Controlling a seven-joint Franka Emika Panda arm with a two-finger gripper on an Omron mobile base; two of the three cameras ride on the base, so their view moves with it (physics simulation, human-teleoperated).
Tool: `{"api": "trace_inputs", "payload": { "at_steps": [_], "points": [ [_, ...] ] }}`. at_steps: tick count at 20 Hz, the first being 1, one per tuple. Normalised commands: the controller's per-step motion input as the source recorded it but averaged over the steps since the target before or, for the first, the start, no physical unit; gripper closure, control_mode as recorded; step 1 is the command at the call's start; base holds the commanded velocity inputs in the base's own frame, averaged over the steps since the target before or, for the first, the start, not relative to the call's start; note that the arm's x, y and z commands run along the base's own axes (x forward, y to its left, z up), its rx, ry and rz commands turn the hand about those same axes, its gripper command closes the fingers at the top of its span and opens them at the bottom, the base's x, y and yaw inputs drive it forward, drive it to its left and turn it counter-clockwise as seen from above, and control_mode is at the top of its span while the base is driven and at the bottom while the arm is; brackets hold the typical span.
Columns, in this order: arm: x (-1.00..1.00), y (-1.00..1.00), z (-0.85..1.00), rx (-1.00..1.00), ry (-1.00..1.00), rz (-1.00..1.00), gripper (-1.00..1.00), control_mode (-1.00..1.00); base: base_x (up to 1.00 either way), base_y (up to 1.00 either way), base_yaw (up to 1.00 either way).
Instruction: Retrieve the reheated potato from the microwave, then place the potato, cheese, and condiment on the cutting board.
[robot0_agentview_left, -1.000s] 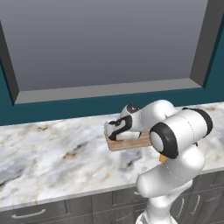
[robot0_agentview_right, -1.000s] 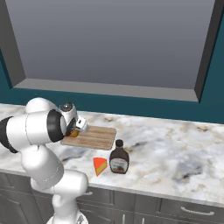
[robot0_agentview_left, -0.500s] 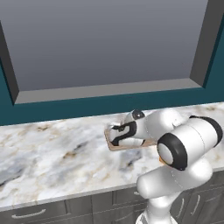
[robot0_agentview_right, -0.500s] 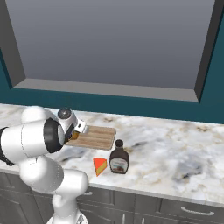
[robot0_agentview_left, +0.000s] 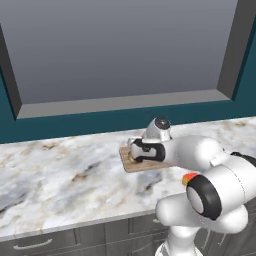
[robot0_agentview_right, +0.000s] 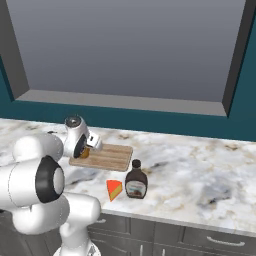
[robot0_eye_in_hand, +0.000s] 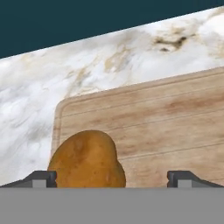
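The golden-brown potato (robot0_eye_in_hand: 87, 162) lies on the near left end of the light wooden cutting board (robot0_eye_in_hand: 153, 113). My gripper (robot0_eye_in_hand: 113, 179) stands open around it, and the potato sits closer to the left fingertip (robot0_eye_in_hand: 41, 178). In the right base view the gripper (robot0_agentview_right: 86, 149) hovers low over the board (robot0_agentview_right: 110, 157), with the potato (robot0_agentview_right: 84, 153) peeking out below it. The orange cheese wedge (robot0_agentview_right: 114, 189) and the dark condiment bottle (robot0_agentview_right: 135, 182) stand on the counter just in front of the board. From the left, the gripper (robot0_agentview_left: 136, 155) covers the board's (robot0_agentview_left: 142, 166) back part. The microwave is out of view.
A marble counter (robot0_agentview_left: 60, 175) runs the full width, with grey drawers (robot0_agentview_right: 210, 240) under its front edge. A large grey-framed window (robot0_agentview_right: 130, 55) and a teal wall rise behind it. Open counter lies right of the bottle (robot0_agentview_right: 200, 170) and left of the board.
The arm's elbow has swung down and toward the cameras. The hand has stayed low over the board's end with its jaws open, and the potato has not moved.
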Motion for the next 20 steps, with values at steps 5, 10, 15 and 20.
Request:
{"api": "trace_inputs", "payload": {
  "at_steps": [5,10,15,20],
  "points": [
    [-0.29,-0.13,0.51,-0.11,0.13,0.00,-1.00,-1.00,0.00,0.00,0.00],
    [-0.50,-0.23,0.39,-0.03,0.14,0.00,-1.00,-1.00,0.00,0.00,0.00],
    [-0.59,-0.28,0.15,0.00,0.07,0.04,-1.00,-1.00,0.00,0.00,0.00],
    [-0.69,-0.27,0.01,0.00,0.00,0.09,-1.00,-1.00,0.00,0.00,0.00]
  ]
}}
